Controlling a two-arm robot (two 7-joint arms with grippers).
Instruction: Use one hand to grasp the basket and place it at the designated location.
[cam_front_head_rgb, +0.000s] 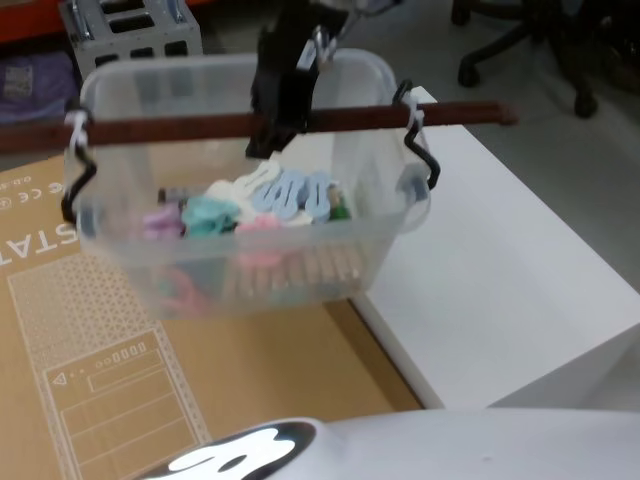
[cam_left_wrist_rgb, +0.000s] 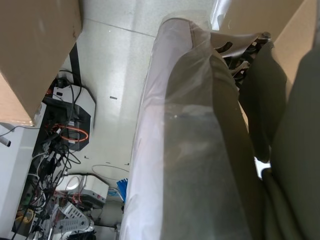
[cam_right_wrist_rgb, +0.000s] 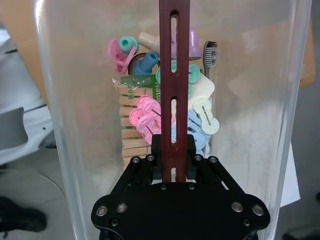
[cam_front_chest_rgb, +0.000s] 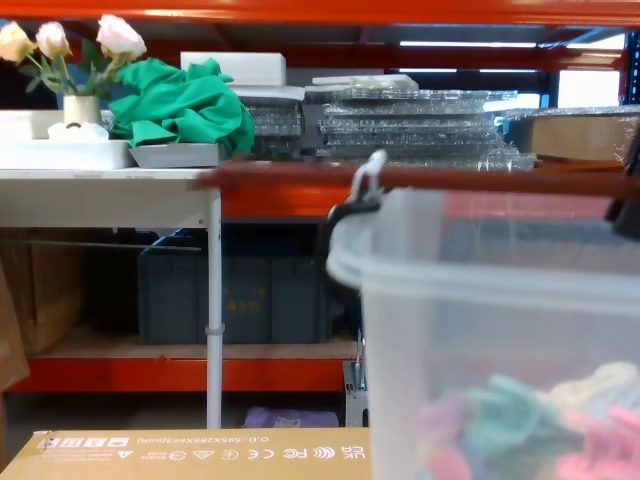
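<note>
The basket (cam_front_head_rgb: 130, 95) is a translucent milky tub that hangs by its dark reddish-brown handle (cam_front_head_rgb: 170, 128). It hangs over the cardboard box, next to the white table's left edge. My right gripper (cam_front_head_rgb: 272, 125), black, is shut on the middle of the handle from above. In the right wrist view its fingers (cam_right_wrist_rgb: 157, 150) pinch the slotted handle (cam_right_wrist_rgb: 174, 60), with the basket's wall (cam_right_wrist_rgb: 70, 125) around it. Pastel clothes pegs (cam_right_wrist_rgb: 150, 117), wooden pegs and a toothbrush (cam_right_wrist_rgb: 210, 52) lie inside. The chest view shows the basket (cam_front_chest_rgb: 480, 330) large at the right, with its handle (cam_front_chest_rgb: 450, 178) level above it.
A flat cardboard box (cam_front_head_rgb: 100, 380) lies below and to the left. A white table (cam_front_head_rgb: 520, 260) stands to the right. A grey crate (cam_front_head_rgb: 130, 30) and a chair base (cam_front_head_rgb: 530, 45) are behind. Ahead are a white bench (cam_front_chest_rgb: 110, 190) and orange shelving (cam_front_chest_rgb: 300, 10).
</note>
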